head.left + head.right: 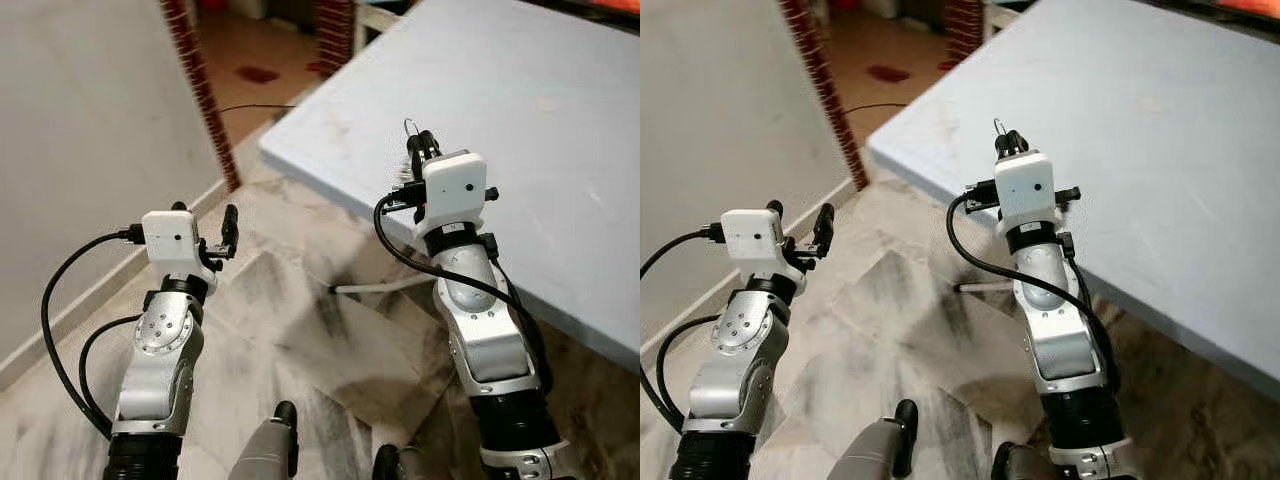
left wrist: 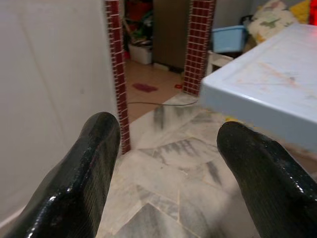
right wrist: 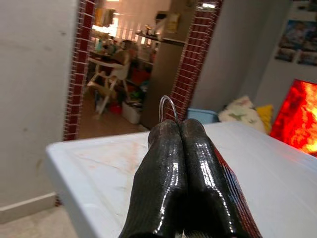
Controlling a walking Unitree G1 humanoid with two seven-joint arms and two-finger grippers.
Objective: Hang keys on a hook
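Your right hand [image 3: 174, 130] is pressed closed on the key ring [image 3: 168, 106], held above the pale blue surface [image 1: 560, 140]. Only a thin wire loop sticks out, so it may slip. Your left hand [image 2: 168, 163] is open and empty.

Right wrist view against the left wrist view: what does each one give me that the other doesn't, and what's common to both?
Right wrist view alone: the right gripper, fingers pressed together on a thin wire key ring that pokes out above the tips, plus a red-lit screen beyond the table.

Left wrist view alone: the left gripper, fingers spread with nothing between them, over the marble floor.

Both: the pale blue table, the red brick doorway pillars and the white wall.
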